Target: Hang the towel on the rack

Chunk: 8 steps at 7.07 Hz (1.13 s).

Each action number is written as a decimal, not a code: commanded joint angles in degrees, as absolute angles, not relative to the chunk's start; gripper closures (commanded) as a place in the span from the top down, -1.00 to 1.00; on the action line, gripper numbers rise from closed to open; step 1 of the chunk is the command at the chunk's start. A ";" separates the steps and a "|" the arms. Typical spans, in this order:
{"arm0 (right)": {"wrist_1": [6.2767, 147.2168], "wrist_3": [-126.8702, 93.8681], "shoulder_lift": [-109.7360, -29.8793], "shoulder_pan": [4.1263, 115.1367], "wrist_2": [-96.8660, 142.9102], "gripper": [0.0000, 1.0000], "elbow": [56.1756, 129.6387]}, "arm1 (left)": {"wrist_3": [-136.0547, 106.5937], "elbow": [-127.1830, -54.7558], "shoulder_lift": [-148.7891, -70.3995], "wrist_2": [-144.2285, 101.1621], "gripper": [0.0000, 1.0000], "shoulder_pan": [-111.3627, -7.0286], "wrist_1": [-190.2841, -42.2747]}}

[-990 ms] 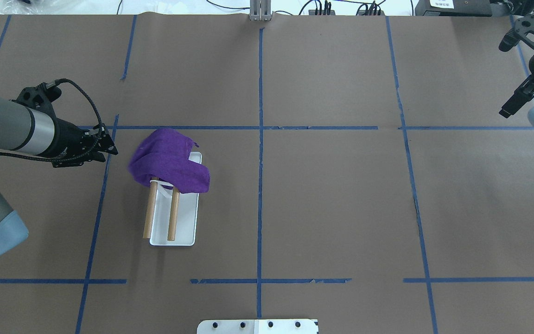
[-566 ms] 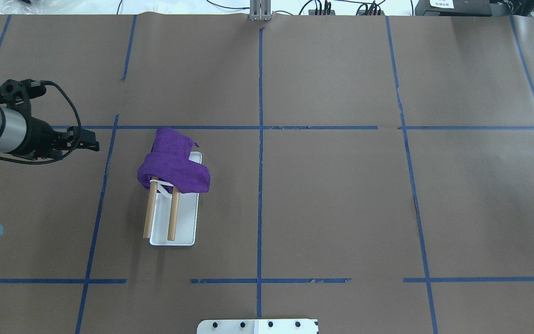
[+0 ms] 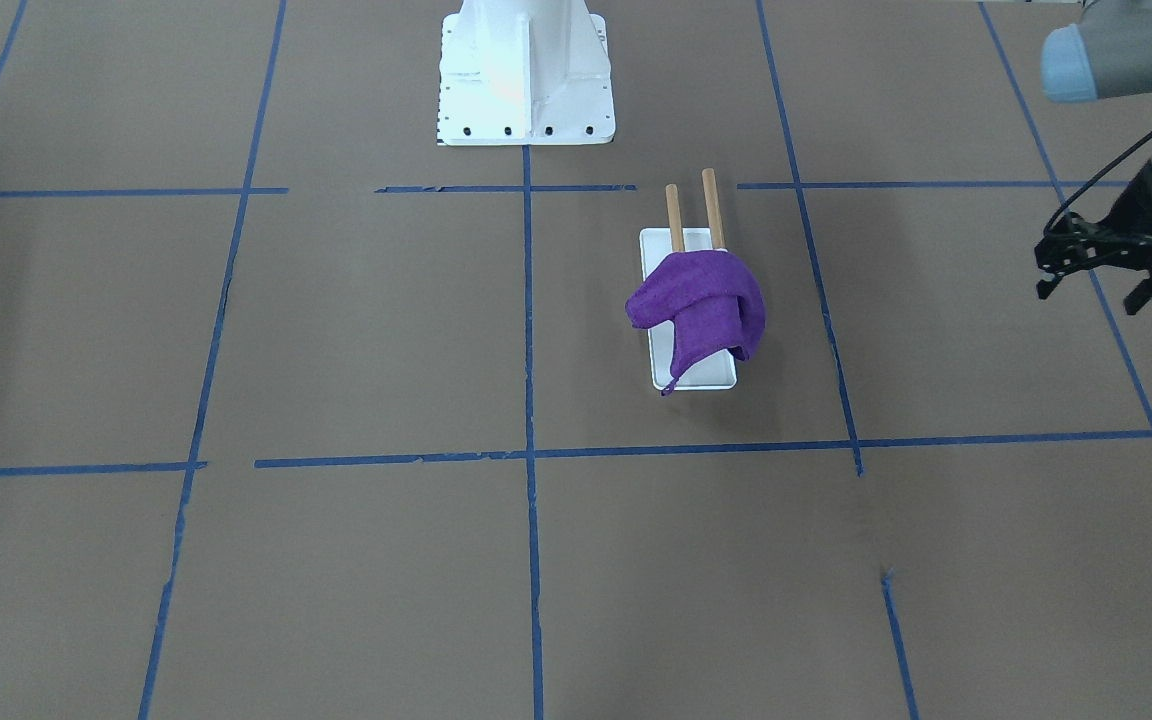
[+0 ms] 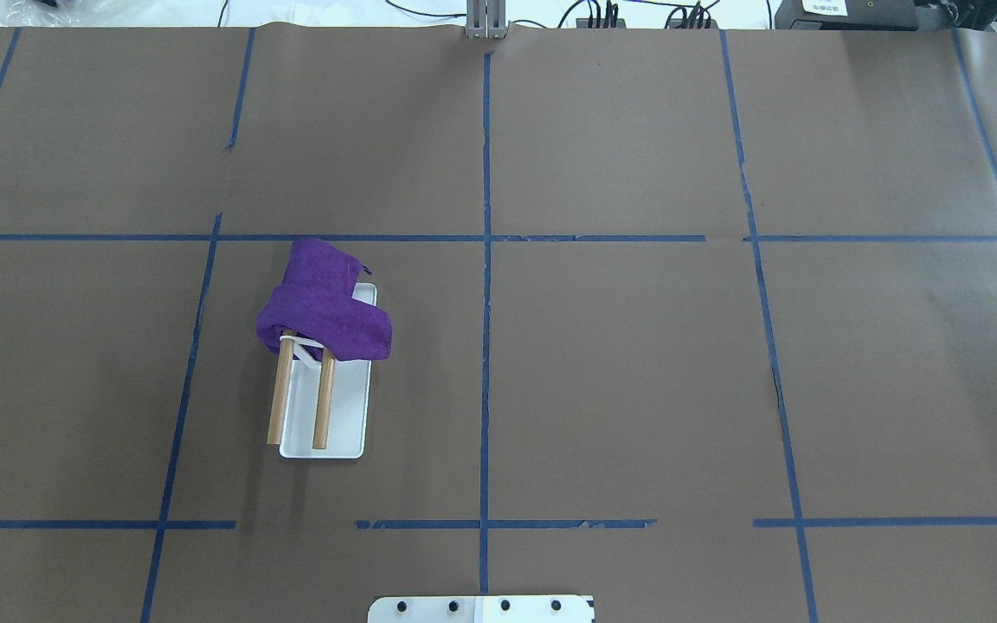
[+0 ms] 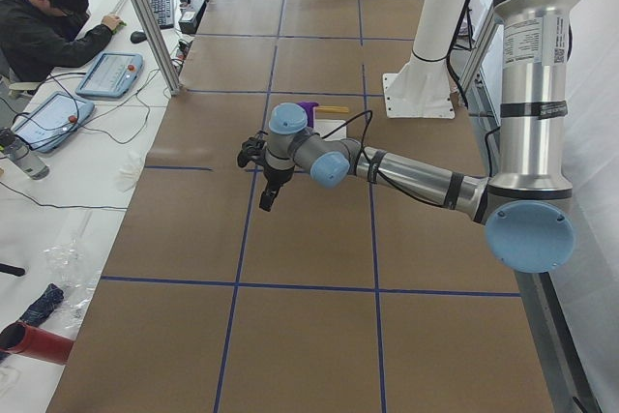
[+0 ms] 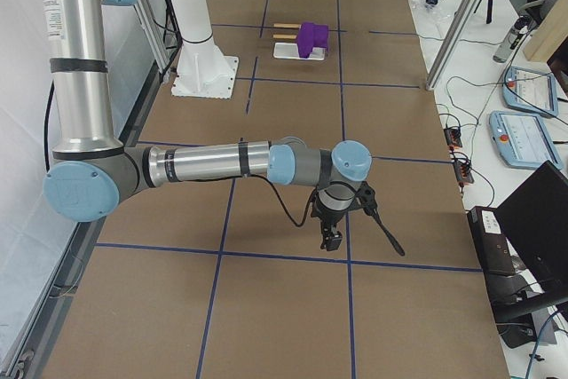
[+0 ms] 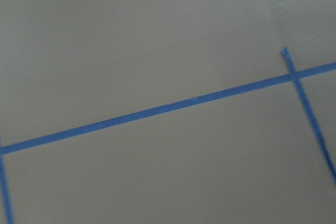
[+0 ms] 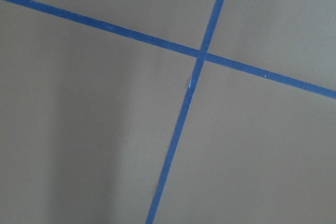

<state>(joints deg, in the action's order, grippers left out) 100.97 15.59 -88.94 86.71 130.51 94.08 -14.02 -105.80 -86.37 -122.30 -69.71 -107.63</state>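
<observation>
Surface point(image 4: 637, 389), seen from overhead, carries the rack point(image 4: 323, 407) at 9 o'clock of centre, purple towel point(image 4: 325, 307) draped over its 12 o'clock end. Left end effector point(image 3: 1088, 298), released and empty, hangs well off at the rack's 9 o'clock; for the right end effector point(image 6: 337, 232) I cannot tell.

A wide table point(image 4: 637, 389) fills the middle of the room. Brown paper covers it, and blue tape lines point(image 4: 485, 346) cut the paper into rectangles. Along its far edge runs a white desk point(image 5: 97, 171) with loose black cables point(image 5: 39, 202) on it. There a person in a dark jacket point(image 5: 44, 26) sits near a keyboard point(image 5: 160, 5), beside 2 blue-framed control tablets point(image 5: 108, 73). An aluminium post point(image 5: 145, 21) stands at the edge of the table. Seen from the other end, a black screen point(image 6: 532, 215) stands on the white surface. The light is even and the shadows are soft.
</observation>
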 commanded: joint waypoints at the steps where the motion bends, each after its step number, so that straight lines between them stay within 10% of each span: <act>1: 100.90 15.29 -91.22 89.90 132.61 1.00 93.60 | 5.22 -102.67 -85.87 -123.13 1.00 -82.48 -99.59; 8: 100.81 14.77 -90.70 90.09 132.80 1.00 93.69 | 4.92 -97.99 -84.20 -133.77 1.00 -87.80 -91.86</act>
